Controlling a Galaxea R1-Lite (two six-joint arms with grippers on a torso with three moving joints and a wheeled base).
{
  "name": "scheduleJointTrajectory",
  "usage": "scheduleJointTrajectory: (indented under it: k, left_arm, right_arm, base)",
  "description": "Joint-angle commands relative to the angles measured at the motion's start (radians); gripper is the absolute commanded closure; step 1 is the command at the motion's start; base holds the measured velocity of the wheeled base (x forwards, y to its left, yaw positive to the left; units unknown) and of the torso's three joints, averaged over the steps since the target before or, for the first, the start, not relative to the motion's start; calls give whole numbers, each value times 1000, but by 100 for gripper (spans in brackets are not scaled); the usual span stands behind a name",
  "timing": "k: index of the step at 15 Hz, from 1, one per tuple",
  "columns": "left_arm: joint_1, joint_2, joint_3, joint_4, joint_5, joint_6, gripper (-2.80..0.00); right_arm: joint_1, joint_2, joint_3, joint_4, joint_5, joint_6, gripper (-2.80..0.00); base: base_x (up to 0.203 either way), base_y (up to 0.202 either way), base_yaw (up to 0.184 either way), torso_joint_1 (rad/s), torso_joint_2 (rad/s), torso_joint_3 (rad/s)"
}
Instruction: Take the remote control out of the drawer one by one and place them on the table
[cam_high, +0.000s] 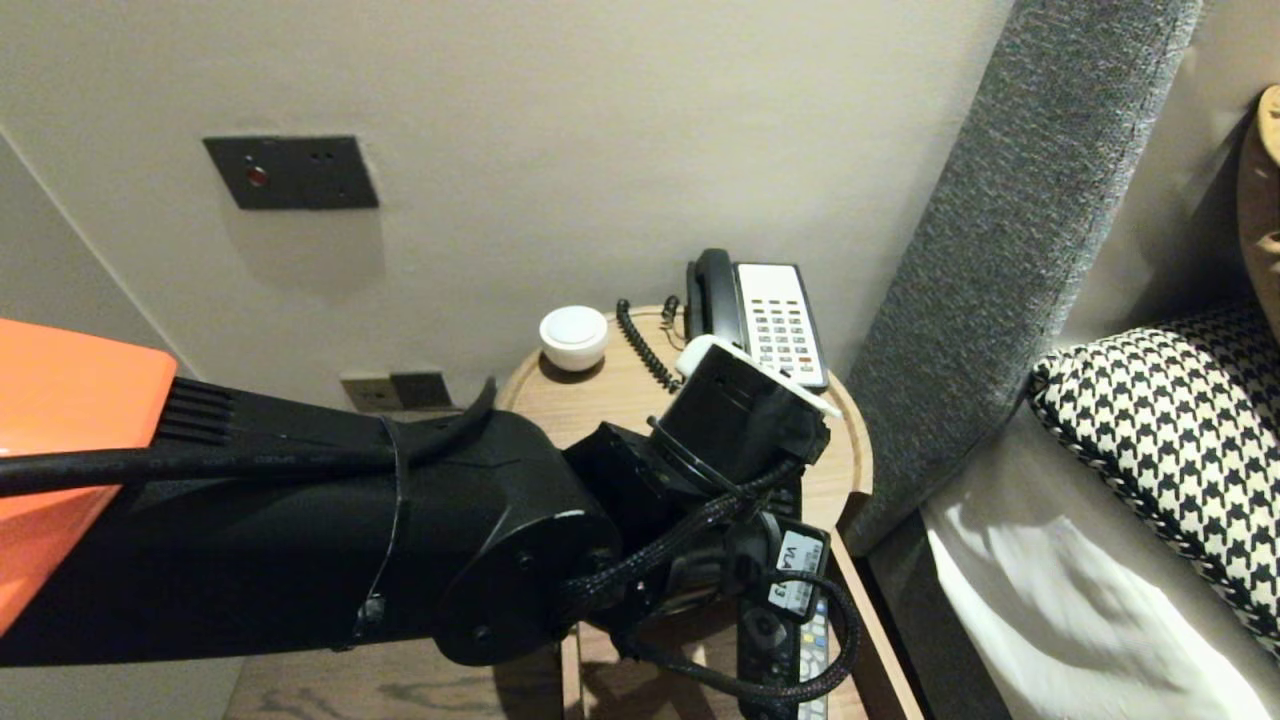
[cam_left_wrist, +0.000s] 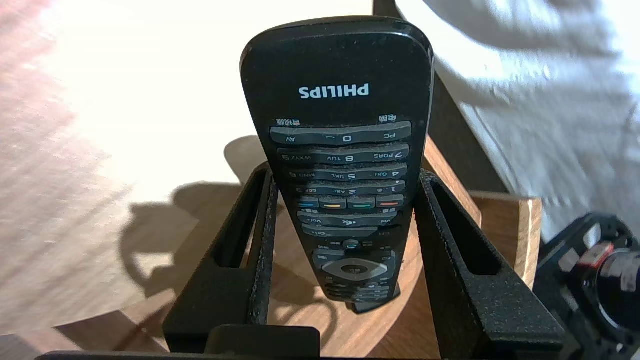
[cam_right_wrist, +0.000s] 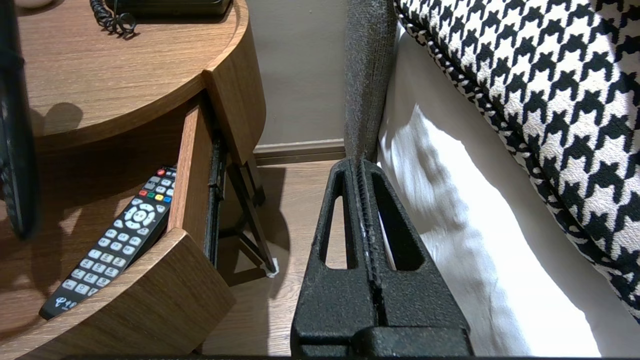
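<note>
Remote (cam_left_wrist: 345, 165) black, dusty grey keys (PHILIPS lettering), in left jaws.

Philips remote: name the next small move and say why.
Probably lower the Philips remote into the open drawer: the left gripper holds it above the drawer, not yet inside, and there seems to be room beside the other remote lying there.

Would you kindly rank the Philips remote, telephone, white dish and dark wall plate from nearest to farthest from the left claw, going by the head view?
1. Philips remote, gripped in the left claw.
2. Telephone, at the tabletop's back right.
3. White dish, back left.
4. Dark wall plate, high on the wall, left.
</note>
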Motion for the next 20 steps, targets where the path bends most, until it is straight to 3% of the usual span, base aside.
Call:
scheduleJointTrajectory:
  k: [1, 4, 12, 20]
  left_arm:
    - [26, -22, -4, 6, 1, -2, 0]
    - [81, -36, -33, 67, 9, -23, 0]
    - [227, -29, -144, 272, 78, -173, 0]
    - [306, 34, -203, 296, 80, -256, 0]
  right_arm:
    - [0, 1, 40, -1, 1, 0, 0]
    - [0, 1, 40, -1, 0, 0, 0]
    - [0, 1, 40, -1, 0, 0, 0]
    - [0, 1, 40, -1, 0, 0, 0]
  base:
    - [0, 0, 0, 0, 0, 0]
    - [0, 0, 0, 0, 0, 0]
    - [0, 0, 0, 0, 0, 0]
    - [0, 0, 0, 0, 0, 0]
